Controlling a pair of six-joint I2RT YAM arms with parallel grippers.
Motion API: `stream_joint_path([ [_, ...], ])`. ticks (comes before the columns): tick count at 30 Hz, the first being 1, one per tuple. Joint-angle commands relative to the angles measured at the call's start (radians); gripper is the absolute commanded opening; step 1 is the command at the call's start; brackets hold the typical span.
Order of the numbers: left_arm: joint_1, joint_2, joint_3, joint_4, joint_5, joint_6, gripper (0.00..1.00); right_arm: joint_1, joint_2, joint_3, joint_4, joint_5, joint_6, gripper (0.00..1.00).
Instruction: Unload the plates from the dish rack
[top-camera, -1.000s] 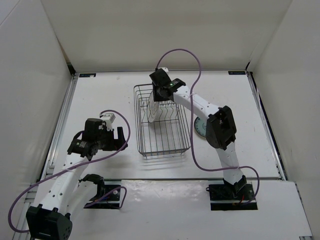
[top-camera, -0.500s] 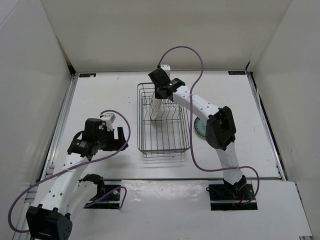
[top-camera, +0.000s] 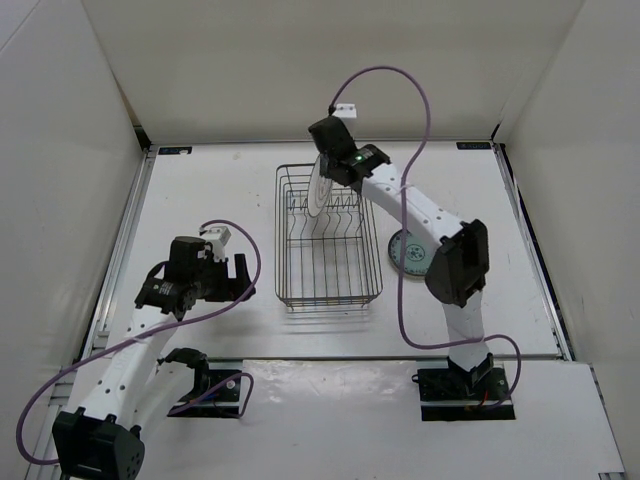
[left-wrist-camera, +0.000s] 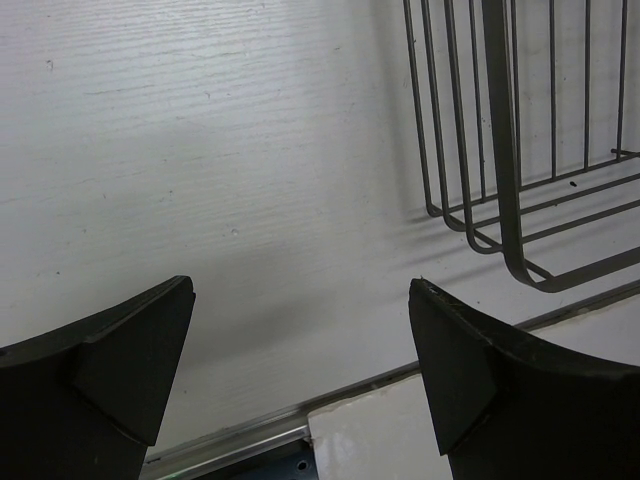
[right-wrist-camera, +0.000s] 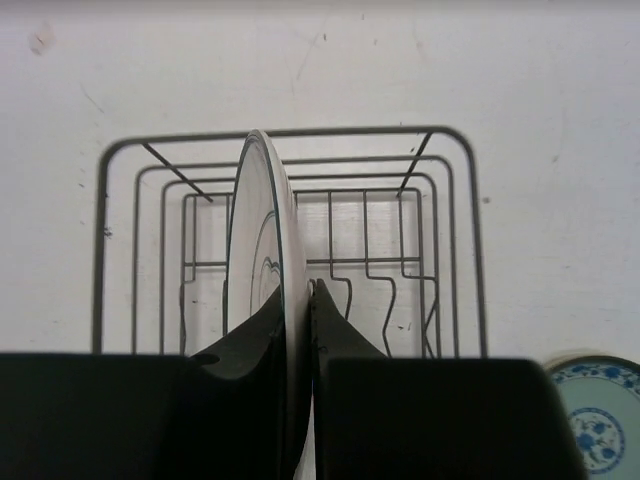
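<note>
The white plate (top-camera: 318, 186) stands on edge over the far end of the dish rack (top-camera: 330, 296), its rim clenched in the right hand (top-camera: 326, 170). A teal plate (top-camera: 408, 253) lies flat on the bench (top-camera: 200, 190) just right of the rack. Well to the left, the left hand (top-camera: 238, 279) hangs released, grasping nothing.

The right arm (top-camera: 425, 215) stretches from the near edge toward the tabletop's far edge, its right gripper (right-wrist-camera: 298, 296) pinched tight on the rim of the white plate (right-wrist-camera: 262, 225), while the left arm (top-camera: 125, 355) sits folded near the left edge, the left gripper (left-wrist-camera: 300, 290) holding its jaws wide apart.
</note>
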Motion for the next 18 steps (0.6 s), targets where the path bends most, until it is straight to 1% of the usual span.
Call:
stream_joint_path([
  [1, -0.005, -0.020, 0.032, 0.000, -0.013, 0.001, 0.99, 0.000, -0.162, -0.001, 0.098, 0.048, -0.024, 0.00],
  [4, -0.003, -0.022, 0.035, -0.010, -0.030, 0.003, 0.99, 0.001, -0.216, -0.024, 0.084, 0.048, -0.041, 0.00],
  [7, -0.003, -0.034, 0.038, -0.016, -0.049, 0.004, 0.99, 0.000, -0.323, -0.087, 0.074, 0.022, -0.054, 0.00],
  [8, -0.003, -0.043, 0.037, -0.014, -0.053, 0.006, 0.99, 0.003, -0.369, -0.165, 0.074, 0.019, -0.059, 0.00],
  [10, -0.003, -0.059, 0.037, -0.016, -0.068, 0.004, 0.99, -0.002, -0.457, -0.233, 0.083, 0.015, -0.065, 0.00],
  [11, -0.003, -0.060, 0.031, -0.016, -0.070, 0.004, 0.99, 0.001, -0.487, -0.312, 0.084, 0.012, -0.064, 0.00],
  [12, -0.002, -0.074, 0.030, -0.016, -0.076, 0.004, 0.99, -0.002, -0.594, -0.396, 0.100, 0.012, -0.062, 0.00],
  [13, -0.005, -0.077, 0.030, -0.017, -0.079, 0.003, 0.99, -0.003, -0.638, -0.496, 0.109, 0.016, -0.059, 0.00],
  [14, -0.003, -0.080, 0.030, -0.014, -0.079, 0.003, 0.99, -0.005, -0.679, -0.546, 0.123, 0.016, -0.059, 0.00],
  [15, -0.005, -0.089, 0.027, -0.016, -0.082, -0.001, 0.99, -0.009, -0.806, -0.628, 0.145, 0.015, -0.053, 0.00],
  [16, -0.005, -0.091, 0.029, -0.014, -0.085, 0.001, 0.99, -0.011, -0.851, -0.711, 0.150, 0.015, -0.053, 0.00],
  [17, -0.003, -0.094, 0.027, -0.013, -0.082, -0.002, 0.99, -0.014, -0.930, -0.744, 0.149, 0.024, -0.051, 0.00],
  [18, -0.003, -0.091, 0.029, -0.013, -0.077, -0.001, 0.99, -0.014, -1.018, -0.837, 0.103, 0.038, -0.017, 0.00],
])
